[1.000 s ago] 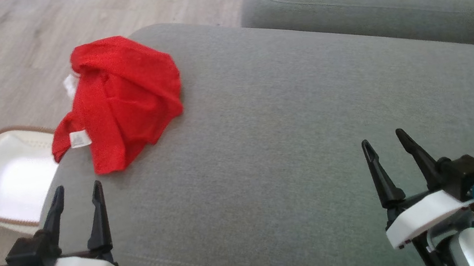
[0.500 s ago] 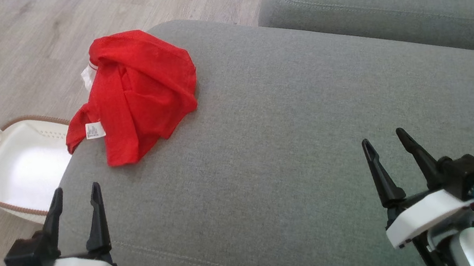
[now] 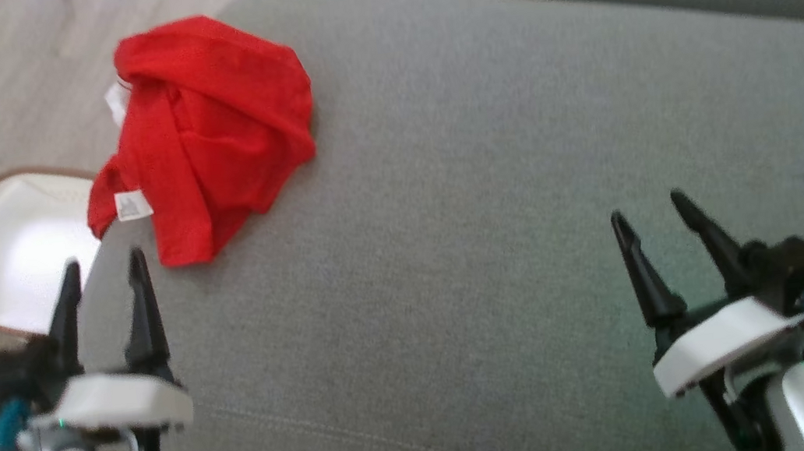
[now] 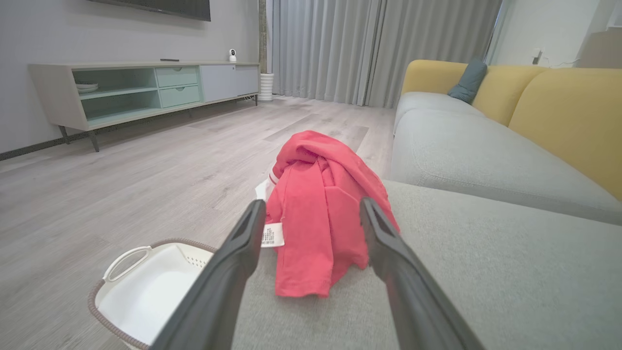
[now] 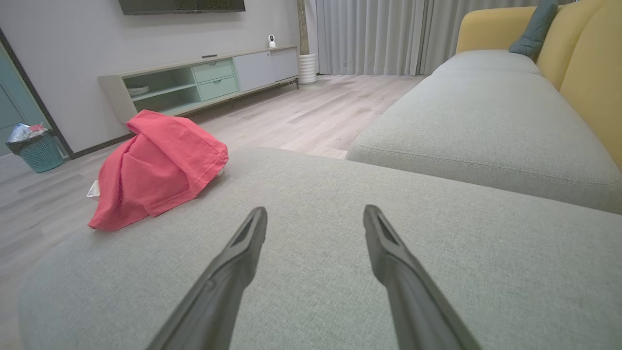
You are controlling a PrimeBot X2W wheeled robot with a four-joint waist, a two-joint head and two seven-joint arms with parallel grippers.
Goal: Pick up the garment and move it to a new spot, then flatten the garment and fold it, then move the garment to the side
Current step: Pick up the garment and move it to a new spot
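Crumpled red fabric garment (image 3: 199, 128) lies bunched on the far left corner of a grey sofa cushion (image 3: 491, 244), just ahead of the left claw (image 3: 102, 261), whose fingers are apart and empty. The right claw (image 3: 648, 207), also spread, is well away from it.

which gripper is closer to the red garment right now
Left. The left gripper is just short of the red garment, aimed at it near the cushion's left edge, not touching. The right gripper is far off to the garment's right over bare cushion.
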